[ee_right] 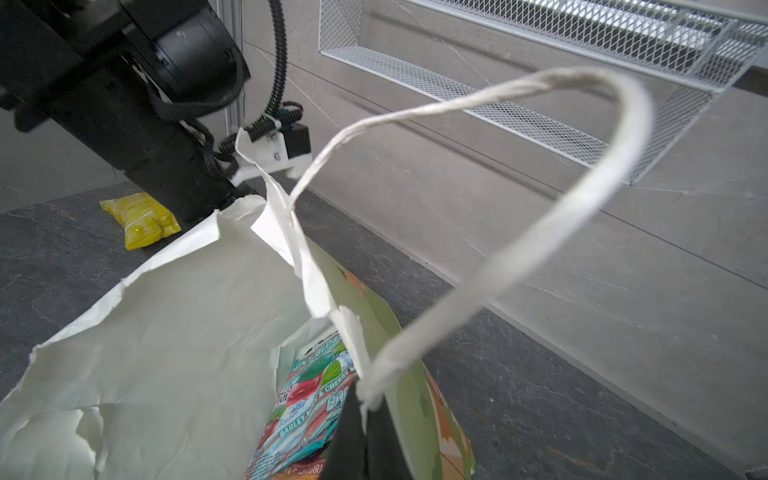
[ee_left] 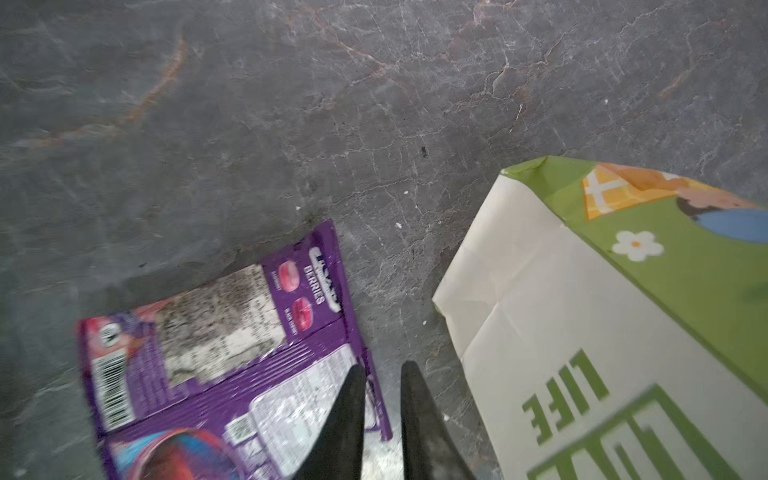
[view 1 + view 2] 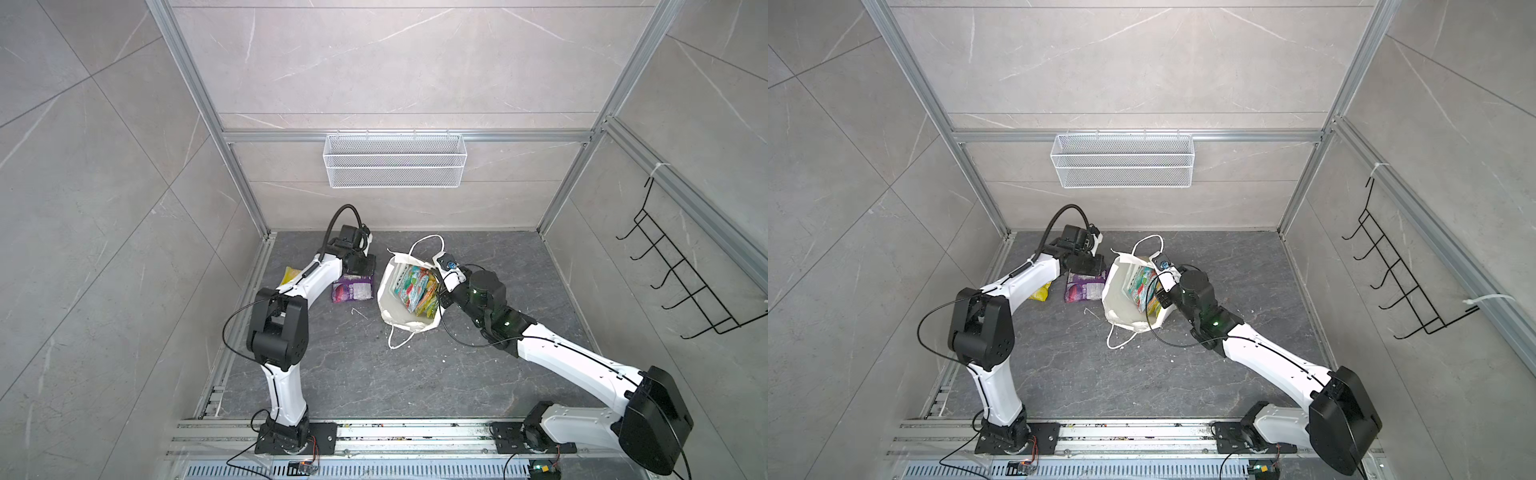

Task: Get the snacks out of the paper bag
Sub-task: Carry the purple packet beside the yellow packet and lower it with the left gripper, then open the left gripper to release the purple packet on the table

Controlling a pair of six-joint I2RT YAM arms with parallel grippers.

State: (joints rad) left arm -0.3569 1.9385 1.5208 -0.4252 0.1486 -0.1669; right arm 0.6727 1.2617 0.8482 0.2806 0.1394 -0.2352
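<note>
A yellow packet (image 3: 289, 275) lies on the worktop (image 3: 374, 374) well out to the left of the left gripper (image 2: 383, 365). In both top views the left arm half hides it, while the right wrist view shows it whole. From above, the left gripper is covered by its own wrist. Only the left wrist view shows its jaws, a narrow slit apart with nothing between them, poised over the edge of the purple packet (image 2: 224, 365). That packet lies flat with its barcode side up.

Just on the gripper's other side stands the paper bag (image 3: 388, 299), mouth open, with green "LIFE" lettering seen only in the left wrist view. The right gripper (image 1: 365, 432) is closed tight on the bag's rim at the root of a cord handle (image 1: 582, 208). A teal-red packet (image 1: 307, 403) stands inside right against its fingers, with orange and green-yellow ones behind.

The worktop is dark veined stone, with pale grey tiled walls (image 3: 104, 208) around it. A mesh basket (image 3: 395, 166) hangs at the back and a black hook rack (image 3: 685, 282) on the right.
</note>
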